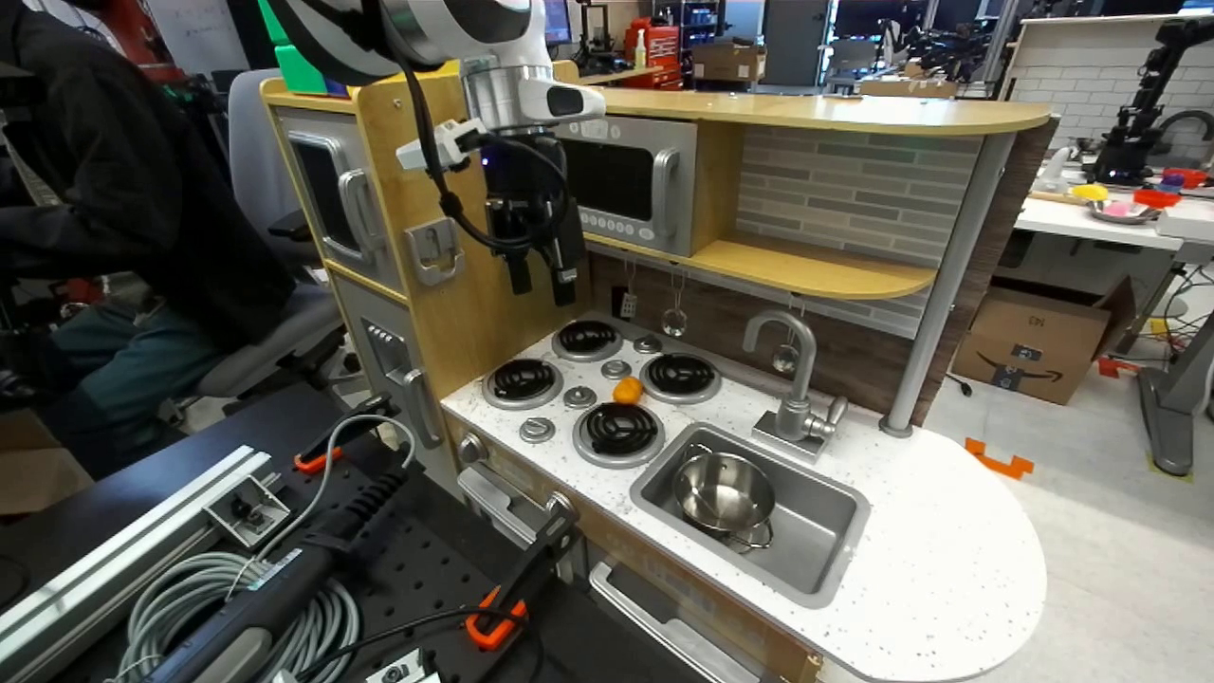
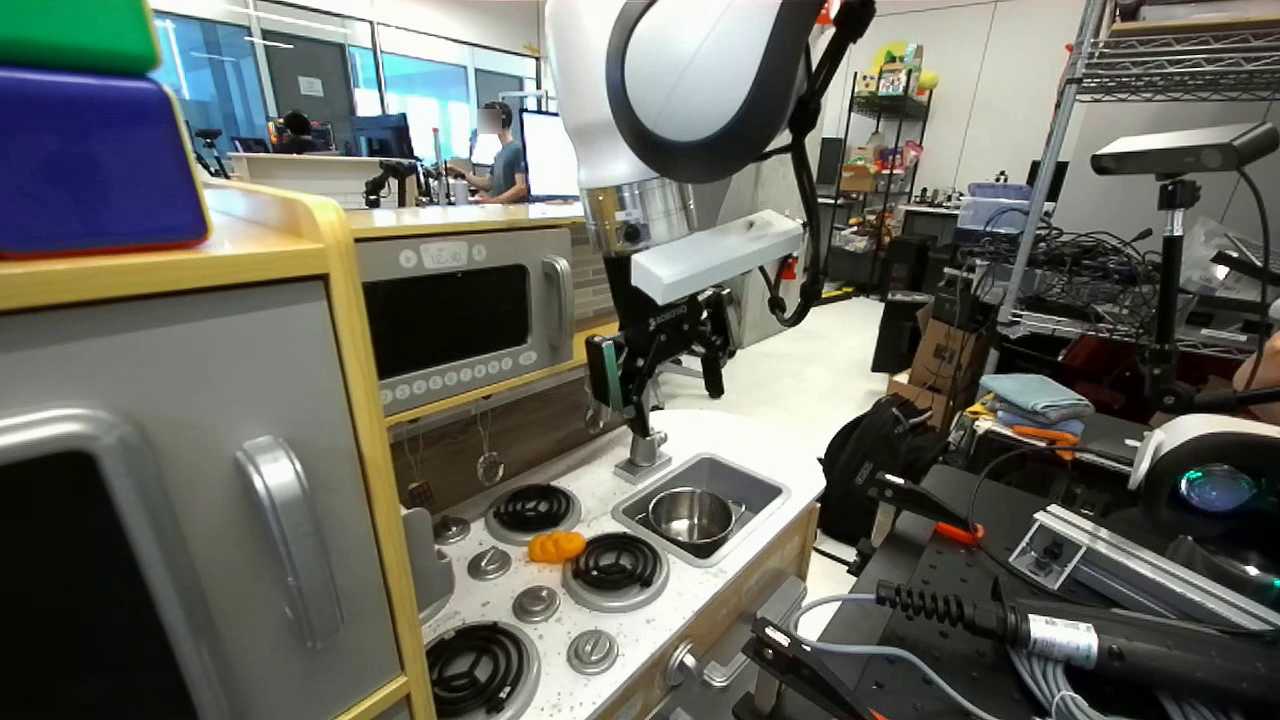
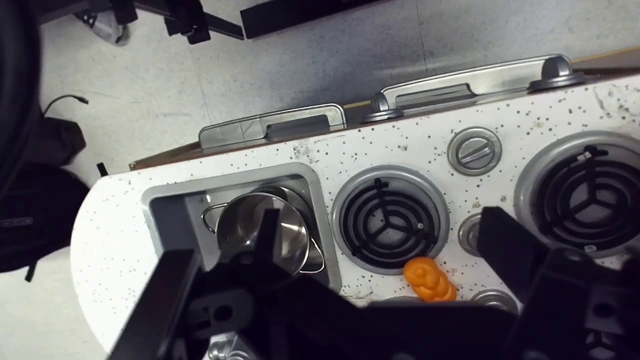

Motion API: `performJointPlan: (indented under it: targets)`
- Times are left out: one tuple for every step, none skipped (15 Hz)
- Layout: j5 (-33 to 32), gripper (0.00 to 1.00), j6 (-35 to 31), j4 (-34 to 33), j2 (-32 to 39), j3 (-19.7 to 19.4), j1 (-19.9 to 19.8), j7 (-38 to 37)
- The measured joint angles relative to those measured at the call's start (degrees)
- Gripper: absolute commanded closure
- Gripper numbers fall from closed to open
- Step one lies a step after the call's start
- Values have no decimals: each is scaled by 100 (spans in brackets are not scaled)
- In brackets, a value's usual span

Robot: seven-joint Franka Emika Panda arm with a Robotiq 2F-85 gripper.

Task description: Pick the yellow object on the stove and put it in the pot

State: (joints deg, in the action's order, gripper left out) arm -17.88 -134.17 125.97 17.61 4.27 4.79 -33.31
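Observation:
The yellow object (image 1: 627,391), a small lumpy yellow-orange piece, lies on the white top of the stove (image 1: 561,419) among the burners. It also shows in an exterior view (image 2: 556,546) and in the wrist view (image 3: 429,280), at a burner's rim, its lower end cut off by the gripper body. The shiny steel pot (image 1: 725,493) stands in the sink basin, also in an exterior view (image 2: 691,515) and the wrist view (image 3: 237,220), partly behind a finger. My gripper (image 3: 382,215) is open and empty, high above the stove in both exterior views (image 1: 542,287) (image 2: 678,405).
The grey sink (image 3: 230,179) is sunk in the counter beside the stove. A faucet (image 1: 801,379) rises behind it. A toy microwave (image 1: 616,180) and a wooden shelf (image 1: 816,270) stand at the back. A tall wooden cabinet (image 2: 200,400) borders the stove.

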Motion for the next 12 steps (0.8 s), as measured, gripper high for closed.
performJointPlan:
  targets:
    - [0,0,4,42,-62,-66,-7,405]
    - [-1,0,3,84,-140,-135,-48,830]
    - [-4,0,2,122,-235,-160,-157,1280]
    - [-5,0,-19,146,-324,-165,-305,1741]
    - [-5,0,-50,163,-407,-174,-455,2203]
    - [-3,0,-98,170,-471,-228,-560,2667]
    - [-1,0,-165,179,-521,-304,-631,3110]
    - [0,0,-253,185,-547,-373,-689,3529]
    - [3,0,-355,191,-557,-420,-747,3928]
    - [11,0,-463,199,-557,-447,-799,4313]
    - [33,0,-547,205,-555,-453,-847,4686]
    - [122,0,-614,210,-550,-450,-877,5066]
